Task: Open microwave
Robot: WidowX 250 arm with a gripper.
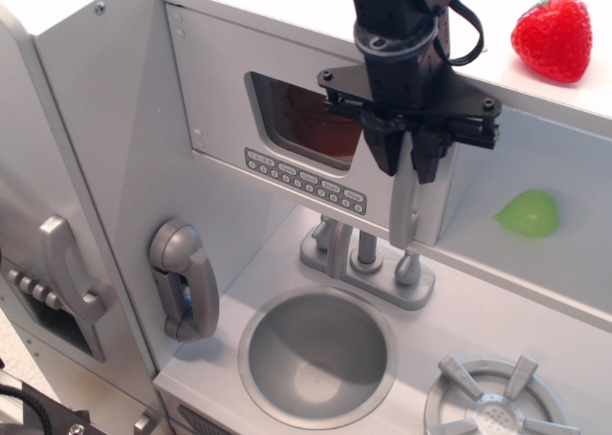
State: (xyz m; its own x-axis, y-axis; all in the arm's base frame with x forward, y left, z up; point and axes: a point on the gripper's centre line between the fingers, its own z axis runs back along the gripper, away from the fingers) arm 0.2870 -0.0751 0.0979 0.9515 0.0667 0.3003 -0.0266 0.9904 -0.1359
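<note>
One hand (407, 160) | clenched on handle (405, 210) | microwave (306, 139) door directly behind, still shut

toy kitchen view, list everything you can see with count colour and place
microwave: 1, light grey, dark window, upper centre
microwave handle: 1, silver, vertical, right edge of the door
button row: 1, grey, under the window
strawberry: 1, red, top shelf, right
green toy: 1, green, right of the microwave
phone: 1, grey, left wall
faucet: 1, grey, behind the sink
sink: 1, grey, bottom centre
burner: 1, grey, bottom right
tool: 1, black, shut on microwave handle
</note>
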